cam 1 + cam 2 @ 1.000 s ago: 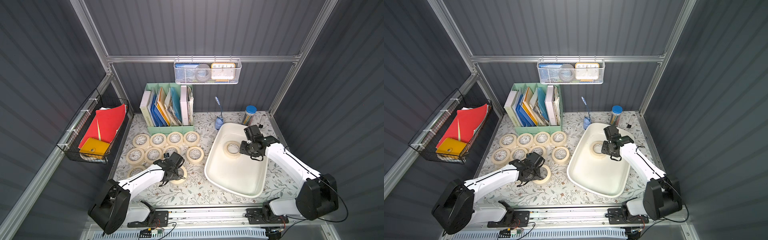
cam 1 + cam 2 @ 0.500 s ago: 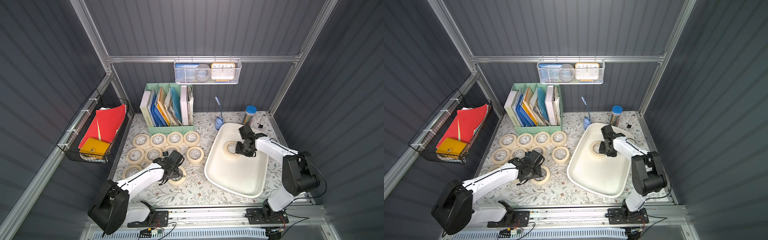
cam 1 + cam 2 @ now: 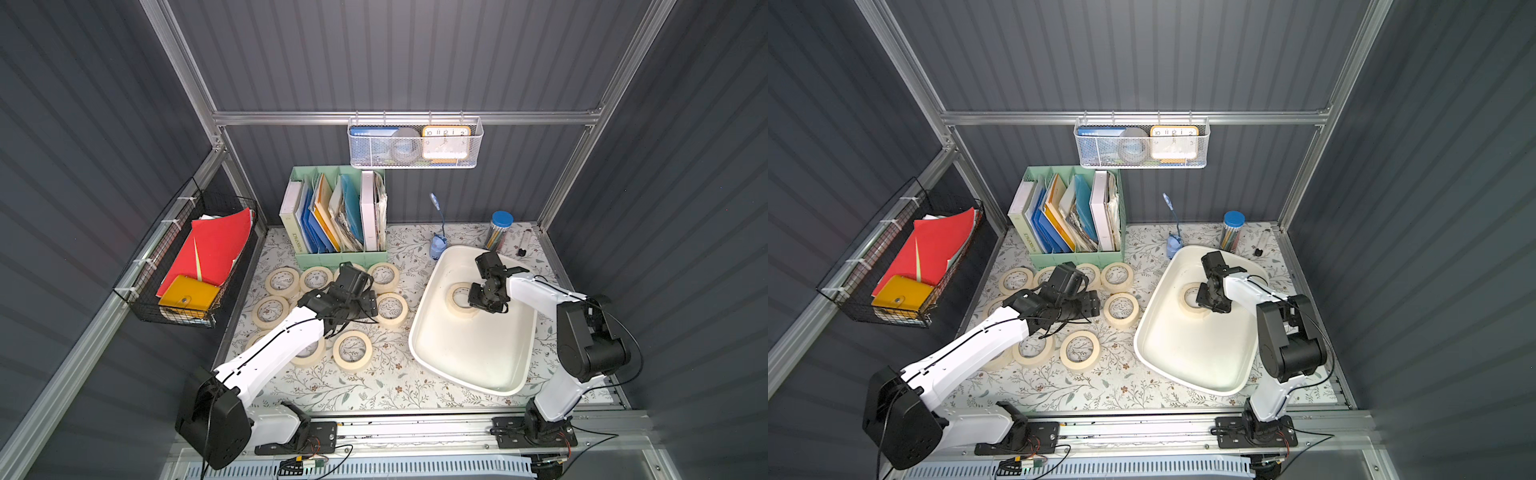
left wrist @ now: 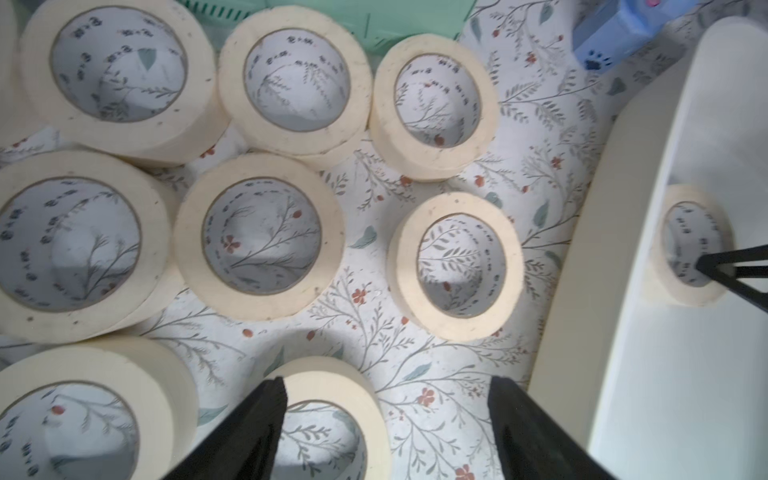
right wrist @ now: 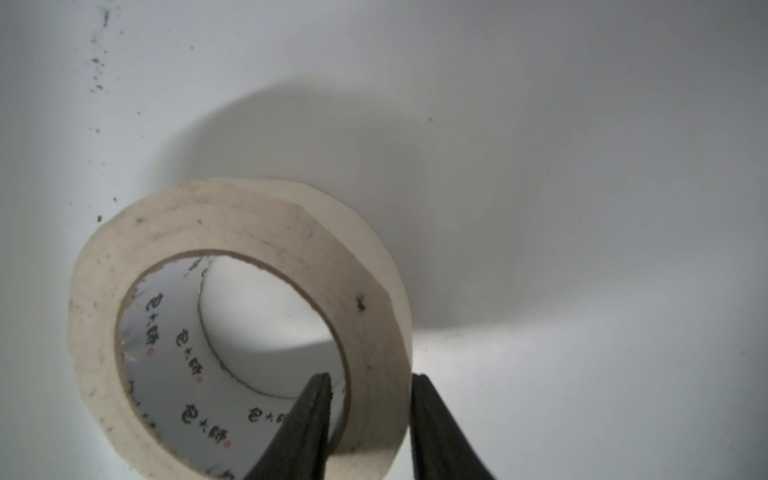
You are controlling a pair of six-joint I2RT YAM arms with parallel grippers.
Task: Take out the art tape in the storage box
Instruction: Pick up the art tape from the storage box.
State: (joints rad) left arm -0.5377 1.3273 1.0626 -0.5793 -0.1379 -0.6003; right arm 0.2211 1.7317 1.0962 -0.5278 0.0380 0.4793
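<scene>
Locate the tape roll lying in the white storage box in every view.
Top view: tape roll in the storage box's far half.
Top view: same place.
Left wrist: small, inside the box.
Right wrist: close up, filling the foreground.
Shared landmark: the right gripper, its black fingers astride the roll's wall.

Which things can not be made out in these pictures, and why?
Art tape rolls under the left arm: both top views, arm covers them; count unsure.
Whether the right gripper pinches the boxed roll: right wrist view, fingers are still closing.
Wire basket contents: top views, behind mesh.
</scene>
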